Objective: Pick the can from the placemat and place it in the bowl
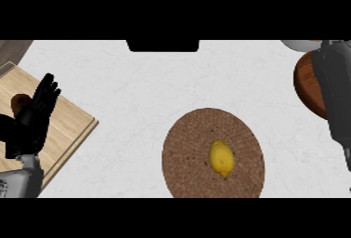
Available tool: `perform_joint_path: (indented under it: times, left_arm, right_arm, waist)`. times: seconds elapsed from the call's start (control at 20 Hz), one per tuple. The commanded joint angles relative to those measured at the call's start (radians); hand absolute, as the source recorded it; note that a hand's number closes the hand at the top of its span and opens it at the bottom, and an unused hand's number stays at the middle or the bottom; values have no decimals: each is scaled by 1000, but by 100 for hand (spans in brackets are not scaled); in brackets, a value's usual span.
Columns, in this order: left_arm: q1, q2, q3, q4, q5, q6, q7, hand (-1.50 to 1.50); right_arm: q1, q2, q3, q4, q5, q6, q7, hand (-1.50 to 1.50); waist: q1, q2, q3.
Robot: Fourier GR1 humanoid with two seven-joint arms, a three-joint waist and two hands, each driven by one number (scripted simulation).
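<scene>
Lemon [221,158] lay on the mat [188,139], lower centre; my left hand [34,116] rested open at left; right hand's state I couldn't tell.

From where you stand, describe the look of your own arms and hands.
The left hand is black, with slim segmented fingers and a thumb, on a grey forearm with a lighter metallic wrist. On the right side only a dark, nearly black limb section shows; its hand cannot be made out. No cables are visible.
</scene>
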Motion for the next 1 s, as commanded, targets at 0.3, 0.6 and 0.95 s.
perform_joint_path:
  times: [0.3, 0.6, 0.95]
  left_arm:
    - [-45, 33, 35, 7, 19, -29, 29, 0]
    - [55, -43, -43, -94, -36, 11, 41, 0]
    - [-19, 10, 8, -40, 8, -33, 48, 0]
  right_arm:
    - [96, -152, -187, 223, -143, -240, -295, 150]
    - [131, -166, -229, 391, -173, -378, -419, 150]
    - [142, -272, -346, 594, -276, -203, -405, 150]
  waist:
    - [10, 8, 1]
    - [20, 6, 1]
    - [20, 11, 3]
